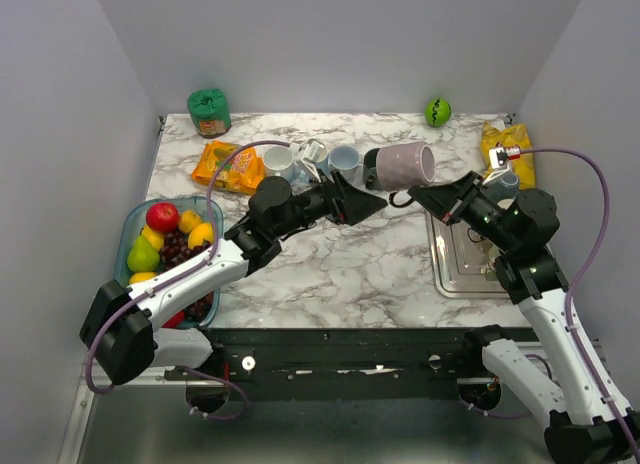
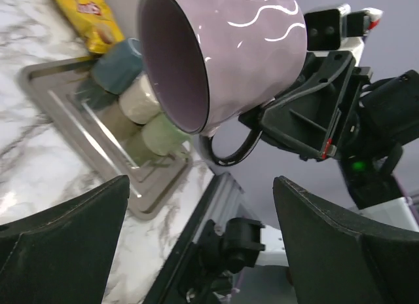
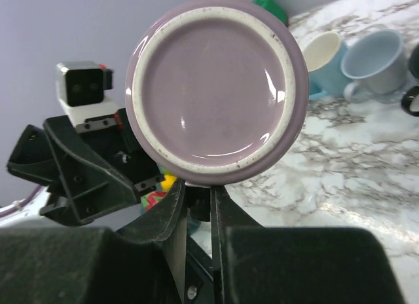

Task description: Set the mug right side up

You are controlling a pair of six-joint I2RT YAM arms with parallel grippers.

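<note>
One mug (image 1: 405,164) hangs sideways, pinched in the right tool (image 1: 409,196).

Marble table (image 1: 340,264) bears fruit tub (image 1: 190,201), tray (image 1: 455,269), mugs (image 1: 345,161).

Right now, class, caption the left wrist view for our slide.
Right gripper holds the lilac mug sideways by its handle, mouth toward the open left gripper; tray of cups behind.
</note>
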